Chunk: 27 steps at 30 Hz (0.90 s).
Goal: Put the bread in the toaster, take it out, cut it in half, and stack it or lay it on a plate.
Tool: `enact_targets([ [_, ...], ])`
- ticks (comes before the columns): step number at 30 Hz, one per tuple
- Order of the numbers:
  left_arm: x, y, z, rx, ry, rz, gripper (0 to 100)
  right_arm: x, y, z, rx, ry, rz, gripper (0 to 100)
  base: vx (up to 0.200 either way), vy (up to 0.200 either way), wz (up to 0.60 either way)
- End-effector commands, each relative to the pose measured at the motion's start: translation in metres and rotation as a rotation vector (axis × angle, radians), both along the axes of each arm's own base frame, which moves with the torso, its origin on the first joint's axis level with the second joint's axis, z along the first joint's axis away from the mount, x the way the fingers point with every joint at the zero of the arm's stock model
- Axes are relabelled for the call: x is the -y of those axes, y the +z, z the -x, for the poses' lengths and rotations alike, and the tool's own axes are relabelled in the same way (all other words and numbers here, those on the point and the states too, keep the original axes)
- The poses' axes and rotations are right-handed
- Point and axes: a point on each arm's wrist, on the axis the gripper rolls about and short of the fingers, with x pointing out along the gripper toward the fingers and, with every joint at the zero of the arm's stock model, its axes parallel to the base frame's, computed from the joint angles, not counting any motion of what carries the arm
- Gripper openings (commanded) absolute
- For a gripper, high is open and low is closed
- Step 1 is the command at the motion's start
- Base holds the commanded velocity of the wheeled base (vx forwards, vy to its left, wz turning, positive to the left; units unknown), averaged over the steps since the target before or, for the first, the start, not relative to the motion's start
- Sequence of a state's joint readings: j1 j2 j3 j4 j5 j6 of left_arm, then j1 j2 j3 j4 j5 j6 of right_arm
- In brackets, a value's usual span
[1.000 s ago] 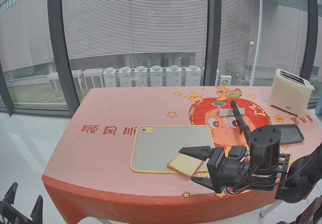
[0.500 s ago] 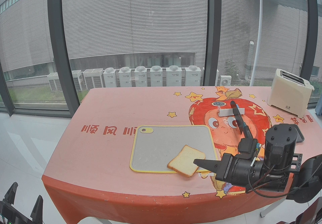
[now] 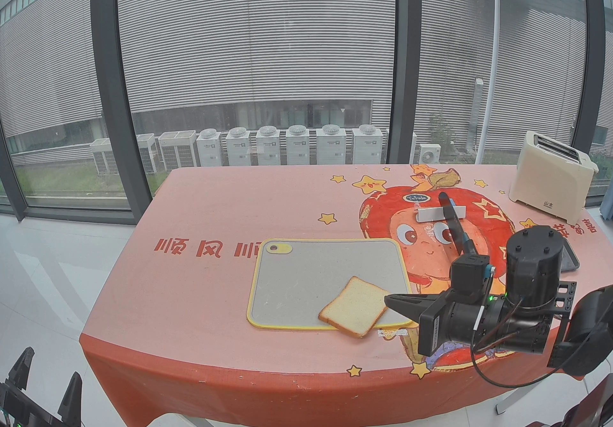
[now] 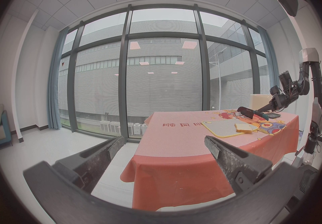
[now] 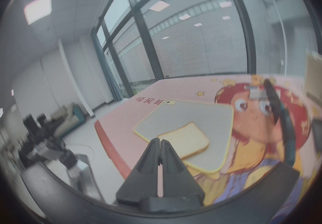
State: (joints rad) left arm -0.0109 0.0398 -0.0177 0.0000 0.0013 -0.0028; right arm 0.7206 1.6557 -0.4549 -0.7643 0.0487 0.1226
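Right gripper (image 3: 391, 300) had backed away from the bread (image 3: 356, 305). Its fingers were pressed together and empty; a second ago they were spread around the slice. Bread lay just ahead of the fingertips, at the near edge of the cutting board (image 3: 300, 281). Knife (image 3: 454, 224) and toaster (image 3: 552, 176) sat farther back than the fingers. A dark tray (image 3: 570, 259) was partly hidden by that arm. Left gripper (image 4: 164, 141) was spread wide, well apart from the table (image 4: 174, 141).

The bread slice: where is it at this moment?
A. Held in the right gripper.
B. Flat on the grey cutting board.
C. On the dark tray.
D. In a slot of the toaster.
B: the bread slice lies flat on the grey cutting board, near its corner; the right gripper beside it holds nothing.
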Motion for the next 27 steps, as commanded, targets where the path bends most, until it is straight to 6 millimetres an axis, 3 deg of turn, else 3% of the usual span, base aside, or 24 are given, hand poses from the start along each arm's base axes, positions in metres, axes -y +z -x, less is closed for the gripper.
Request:
enact_targets([
  [1,0.000,-0.005,-0.001,-0.018,0.000,0.000,100,0.025,-0.005,0.000,0.025,0.007,0.087,0,0.000,0.000,0.00],
  [3,0.000,-0.005,-0.001,-0.019,0.000,0.000,100,0.031,-0.014,0.006,-0.019,0.001,0.102,0,0.000,0.000,0.00],
  [7,0.000,-0.005,-0.001,-0.018,0.000,0.000,100,0.040,-0.024,-0.001,-0.063,-0.052,0.119,0,0.000,0.000,0.00],
  [15,0.000,-0.005,-0.001,-0.018,0.000,0.000,100,0.040,-0.033,0.004,-0.093,-0.035,0.151,0,0.000,0.000,0.00],
  [27,0.000,-0.005,-0.001,-0.018,0.000,0.000,100,0.022,-0.041,0.007,-0.120,0.036,0.160,0,0.000,0.000,0.00],
])
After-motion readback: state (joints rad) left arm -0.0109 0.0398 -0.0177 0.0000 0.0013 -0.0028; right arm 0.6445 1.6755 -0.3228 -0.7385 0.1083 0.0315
